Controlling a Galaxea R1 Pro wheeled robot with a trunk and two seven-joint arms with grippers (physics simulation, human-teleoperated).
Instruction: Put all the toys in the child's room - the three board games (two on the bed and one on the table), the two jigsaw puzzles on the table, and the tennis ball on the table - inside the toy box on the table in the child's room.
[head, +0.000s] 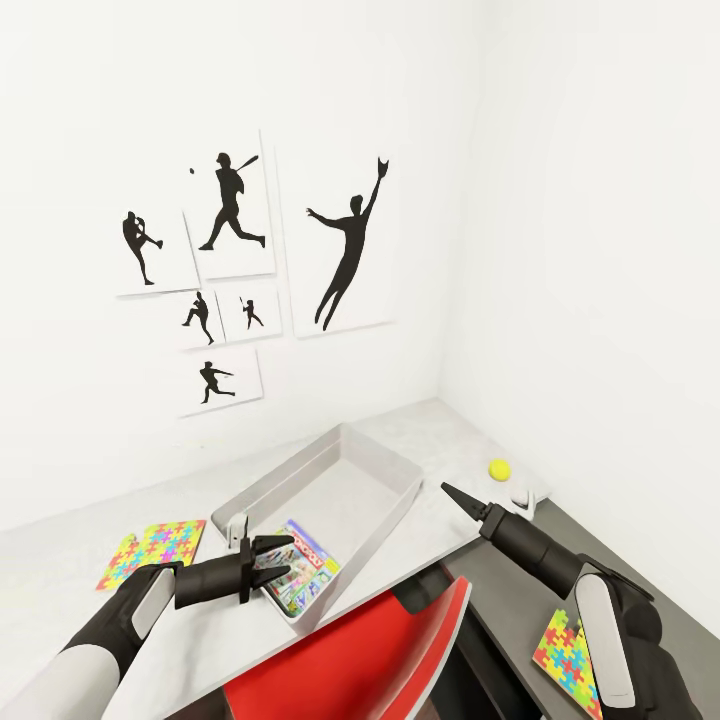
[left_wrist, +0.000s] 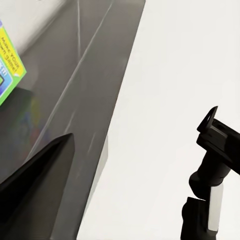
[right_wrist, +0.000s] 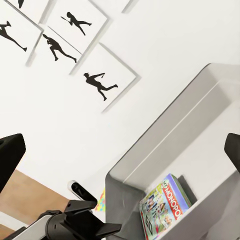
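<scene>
My left gripper (head: 283, 560) hangs open over the bin (head: 395, 465), my right gripper (head: 447, 490) is wide open, and the ball (head: 499, 468) at two o'clock seems light, rolly; grab its middle.

Monopoly box (head: 300, 578) inside toy box (head: 385, 468); left hand (head: 275, 562) spread at its near rim; tennis ball (head: 499, 469) on table (head: 60, 565).

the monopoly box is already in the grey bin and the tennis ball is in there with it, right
Not quite. The white-green Monopoly game box does lie inside the light grey plastic bin, but the small yellow-green tennis ball sits outside it, on the pale grey-white desk top near the corner. The head view shows this.
</scene>
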